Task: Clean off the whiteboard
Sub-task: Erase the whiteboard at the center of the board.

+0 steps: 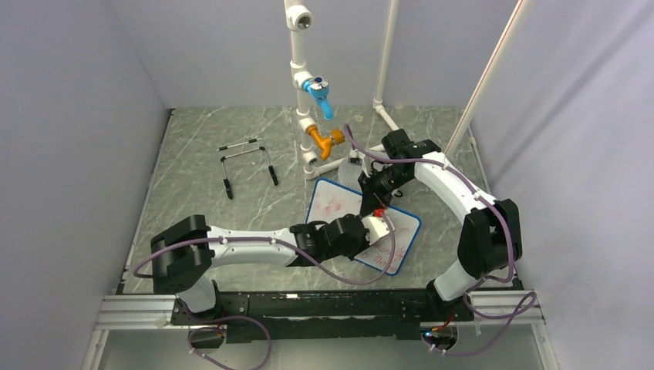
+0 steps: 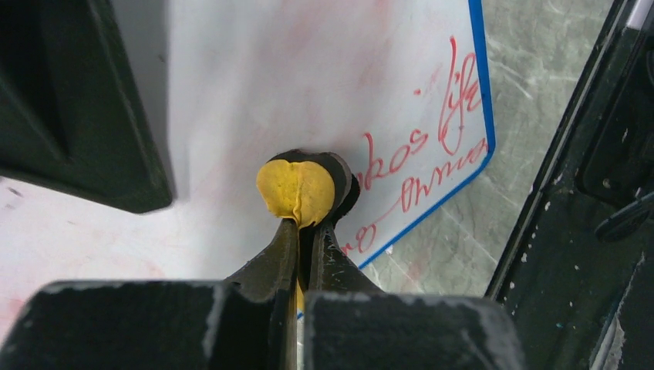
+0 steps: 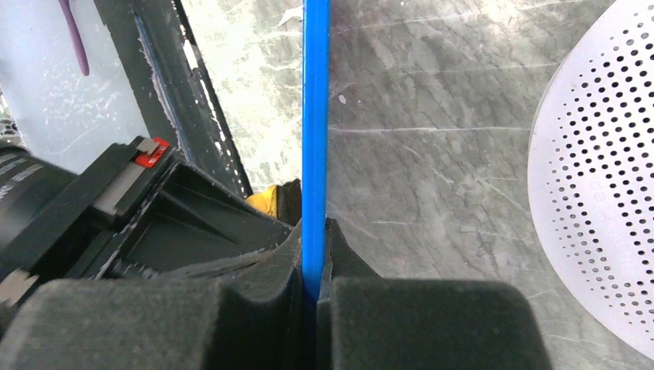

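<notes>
A grey marbled surface (image 1: 231,139) is sitting between pale walls, carrying the whiteboard (image 1: 332,204) near its middle, between the two arms. The right tool (image 3: 315,262) is pinching the board's thin blue frame edge, its fingers closed tight on either side. The left tool (image 2: 305,223) is gripping a round yellow pad (image 2: 297,189) with its fingers pressed together, and the pad is resting against the white face. Red writing (image 2: 432,154) is showing at the board's corner beside the pad. A perforated grey disc (image 3: 601,169) is lying just beyond the board.
</notes>
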Robot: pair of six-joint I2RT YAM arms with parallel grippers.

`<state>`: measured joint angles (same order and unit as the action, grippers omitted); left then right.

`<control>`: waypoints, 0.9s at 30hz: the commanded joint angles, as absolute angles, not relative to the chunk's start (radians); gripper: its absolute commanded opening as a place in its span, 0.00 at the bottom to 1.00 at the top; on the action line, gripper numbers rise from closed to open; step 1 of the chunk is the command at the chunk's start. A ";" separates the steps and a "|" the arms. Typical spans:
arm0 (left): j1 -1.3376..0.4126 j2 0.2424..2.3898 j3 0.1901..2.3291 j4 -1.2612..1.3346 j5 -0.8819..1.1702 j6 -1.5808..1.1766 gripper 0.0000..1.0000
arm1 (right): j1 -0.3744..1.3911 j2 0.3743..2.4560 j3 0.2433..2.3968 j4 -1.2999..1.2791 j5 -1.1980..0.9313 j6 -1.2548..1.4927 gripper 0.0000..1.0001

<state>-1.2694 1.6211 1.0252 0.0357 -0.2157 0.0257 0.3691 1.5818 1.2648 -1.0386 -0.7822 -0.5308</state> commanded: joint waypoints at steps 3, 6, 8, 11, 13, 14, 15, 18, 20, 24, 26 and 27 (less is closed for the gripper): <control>-1.264 1.627 0.912 0.044 -0.156 -0.059 0.00 | 0.389 1.558 1.264 -0.984 -0.867 -0.604 0.00; -1.266 1.632 0.893 0.031 -0.149 -0.077 0.00 | 0.389 1.557 1.264 -0.983 -0.867 -0.604 0.00; -1.266 1.634 0.891 0.032 -0.155 -0.082 0.00 | 0.389 1.558 1.264 -0.982 -0.867 -0.603 0.00; -1.266 1.632 0.910 0.024 -0.180 -0.073 0.00 | 0.389 1.559 1.263 -0.983 -0.867 -0.603 0.00; -1.263 1.633 0.938 0.011 -0.213 -0.048 0.00 | 0.389 1.559 1.263 -0.982 -0.867 -0.603 0.00; -1.259 1.633 0.956 0.004 -0.228 -0.037 0.00 | 0.389 1.559 1.264 -0.983 -0.867 -0.604 0.00; -1.253 1.633 0.975 0.002 -0.240 -0.024 0.00 | 0.389 1.557 1.263 -0.982 -0.867 -0.603 0.00; -1.227 1.626 1.036 -0.041 -0.273 0.025 0.00 | 0.389 1.557 1.264 -0.982 -0.867 -0.603 0.00; -1.210 1.613 1.066 -0.042 -0.282 0.044 0.00 | 0.388 1.557 1.264 -0.982 -0.865 -0.603 0.00; -1.192 1.584 1.095 -0.034 -0.276 0.061 0.00 | 0.388 1.556 1.263 -0.983 -0.865 -0.604 0.00; -1.192 1.578 1.096 -0.036 -0.262 0.061 0.00 | 0.387 1.556 1.263 -0.984 -0.865 -0.604 0.00; -1.192 1.578 1.092 -0.037 -0.245 0.061 0.00 | 0.387 1.556 1.262 -0.984 -0.865 -0.604 0.00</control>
